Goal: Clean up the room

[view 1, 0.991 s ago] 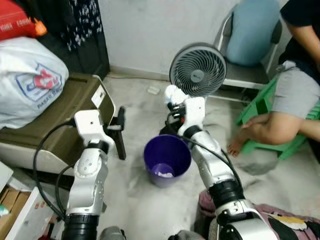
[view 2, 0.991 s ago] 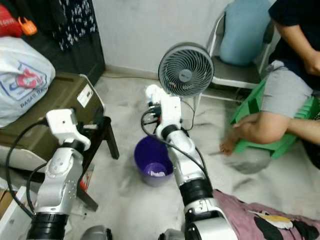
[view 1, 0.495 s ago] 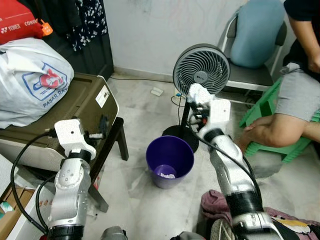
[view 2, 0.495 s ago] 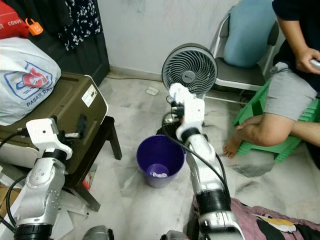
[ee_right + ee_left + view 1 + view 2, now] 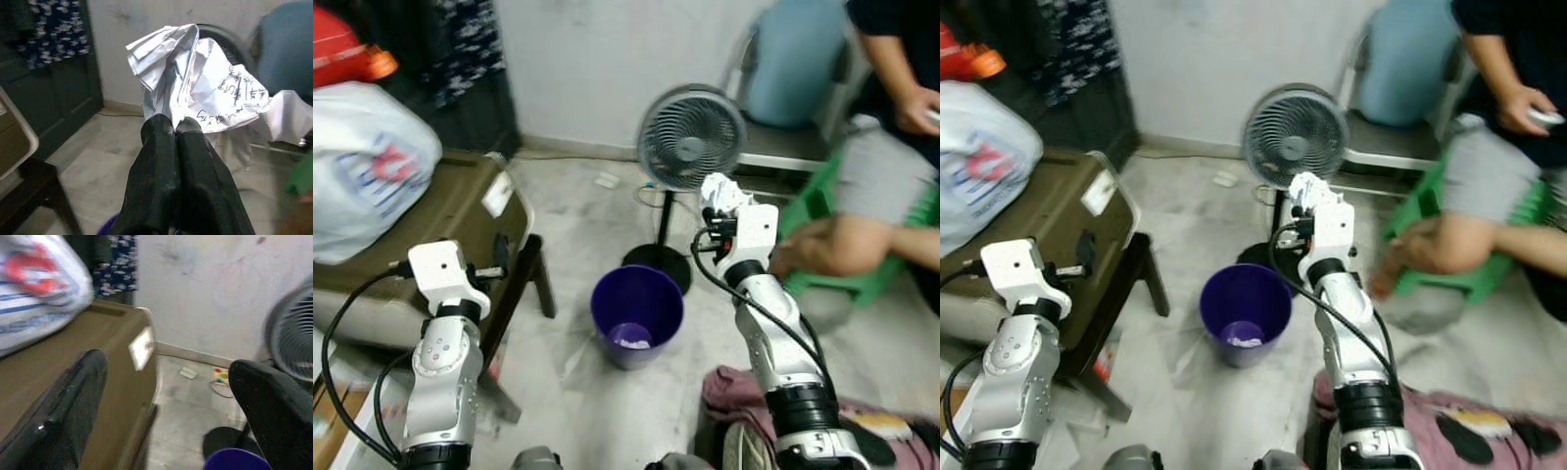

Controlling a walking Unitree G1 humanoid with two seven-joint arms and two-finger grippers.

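- Since a second ago, the right gripper is sitting farther right, beside the purple bin rather than above it.
- Its fingers are pinching crumpled paper tightly, in front of the fan.
- The left gripper is hovering wide open, holding nothing, by the brown suitcase.

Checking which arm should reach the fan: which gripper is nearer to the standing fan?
Right. The right gripper, shut on crumpled paper, is raised just in front of the fan. The left gripper hangs open beside the brown case, well off to the fan's left.
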